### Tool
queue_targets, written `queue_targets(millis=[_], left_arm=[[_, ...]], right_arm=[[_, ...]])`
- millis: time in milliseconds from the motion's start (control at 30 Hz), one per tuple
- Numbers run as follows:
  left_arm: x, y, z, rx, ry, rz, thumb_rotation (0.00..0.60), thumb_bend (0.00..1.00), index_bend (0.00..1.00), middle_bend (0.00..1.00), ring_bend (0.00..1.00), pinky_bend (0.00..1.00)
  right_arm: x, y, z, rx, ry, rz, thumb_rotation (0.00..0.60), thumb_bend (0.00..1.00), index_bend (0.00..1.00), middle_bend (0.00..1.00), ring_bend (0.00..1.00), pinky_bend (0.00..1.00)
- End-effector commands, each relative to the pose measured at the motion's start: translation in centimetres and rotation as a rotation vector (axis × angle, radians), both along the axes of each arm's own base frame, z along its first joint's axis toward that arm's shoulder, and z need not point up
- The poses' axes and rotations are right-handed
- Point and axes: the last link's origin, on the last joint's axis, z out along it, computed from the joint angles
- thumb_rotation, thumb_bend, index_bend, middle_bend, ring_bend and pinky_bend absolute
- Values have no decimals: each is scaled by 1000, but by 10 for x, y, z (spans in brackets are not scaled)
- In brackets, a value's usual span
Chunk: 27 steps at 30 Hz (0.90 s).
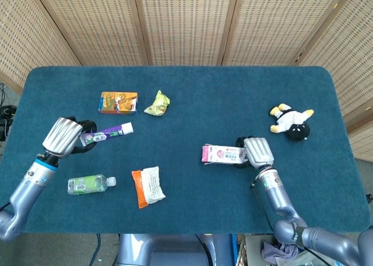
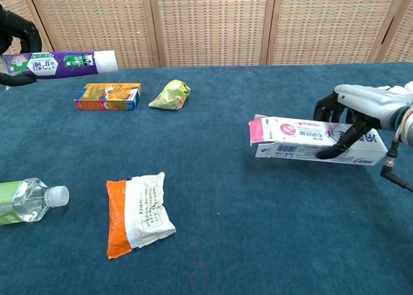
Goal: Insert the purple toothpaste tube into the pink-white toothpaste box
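My left hand (image 1: pixel 65 137) grips the purple toothpaste tube (image 1: pixel 108 133) by its tail, lifted off the table at the left, white cap pointing right. In the chest view the tube (image 2: pixel 61 62) hangs at the top left with the left hand (image 2: pixel 11 33) partly cut off by the frame. My right hand (image 1: pixel 256 152) holds the pink-white toothpaste box (image 1: pixel 222 154) off the cloth at the right, its open pink flap facing left. The chest view shows the fingers (image 2: pixel 352 117) wrapped over the box (image 2: pixel 310 141), which tilts slightly.
An orange carton (image 1: pixel 118 102) and a yellow-green crumpled packet (image 1: pixel 157 103) lie at the back left. A green bottle (image 1: pixel 90 184) and an orange-white sachet (image 1: pixel 148 186) lie near the front. A plush penguin (image 1: pixel 291 121) sits at the right of the blue table (image 1: pixel 192 85).
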Motion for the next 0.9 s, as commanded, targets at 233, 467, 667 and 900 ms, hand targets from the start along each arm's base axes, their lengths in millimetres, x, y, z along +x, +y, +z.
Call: queue_targets(millis=[233,467,667,900], left_arm=[[25,-10,2,-114,-57,-19,600,296,881,709,617,615],[43,-10,7,-199,-62,2,600,296,881,709,617,615],[57,-8,11,-249,-56,24,600,296,881,709,617,615],[72,-5,13,-286,-11,52,600,296,881,709,617,615]], right_arm=[[39,10,21,-3,-110,26,600,1,565,510,420,498],[53,11,23,7,-140,25,600,1,565,510,421,498],[63,9,23,18,-170,20,600,1,566,510,420,498],[75,9,25,25,-180,27,600,1,567,510,420,498]])
